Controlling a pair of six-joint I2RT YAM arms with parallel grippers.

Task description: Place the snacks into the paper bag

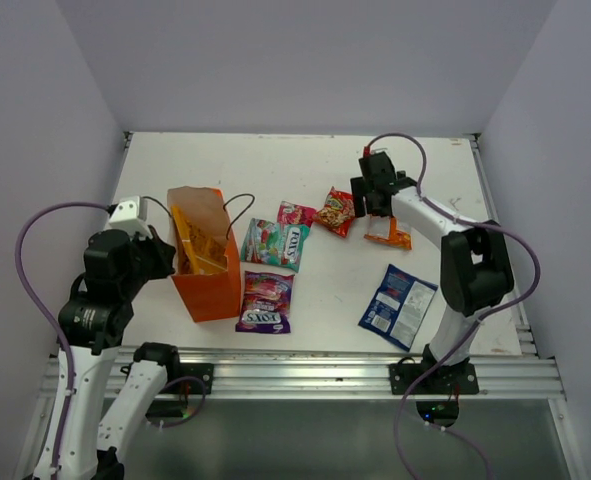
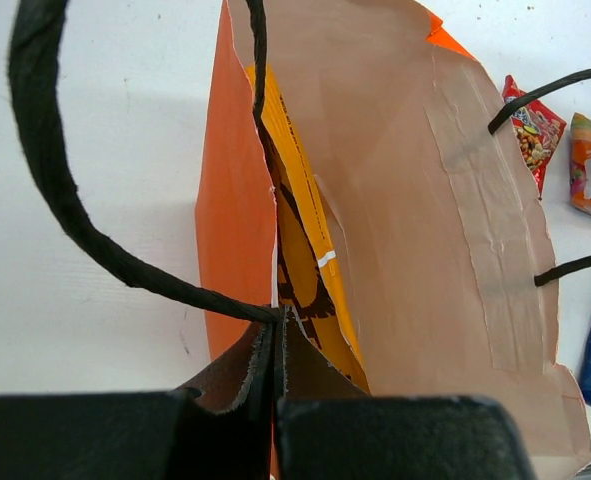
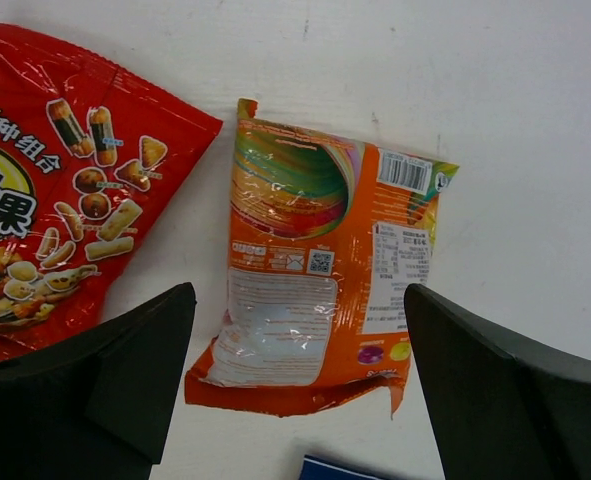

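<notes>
Pinches the near rim of the paper bag (image 1: 213, 285) with the left gripper (image 2: 275, 420), jaws pressed fully together on the paper edge, right where one dark cord handle (image 2: 45, 180) joins it. Grips nothing but that edge. Upright at the left side of the table (image 1: 325, 160), mouth gaping, pale inside showing, a second cord loop arching off the far wall. Inside already: the large orange-yellow packet (image 2: 300, 210), standing on edge close against one side wall.

Hovers over the small orange packet (image 3: 325, 270) with the right gripper (image 3: 295, 370), fingers spread wide, one to each side of the packet's nearer end, holding nothing. Cannot tell whether the fingertips touch the table. Back side up, barcode and printed panel showing, flat on the table at the right. Just beside it, toward the bag: the red packet (image 3: 65, 200), a narrow strip of table between the two.

Further toward the bag, flat on the table: the small pink packet (image 1: 295, 213), then the teal "Fox's" packet (image 1: 275, 244) just beside it. Nearer the arms, right beside the bag's base: the purple "Fox's" packet (image 1: 266, 301). Well apart from those, toward the table's front edge on the right and lying askew: the blue-white packet (image 1: 397, 299). Six packets outside the bag in all
</notes>
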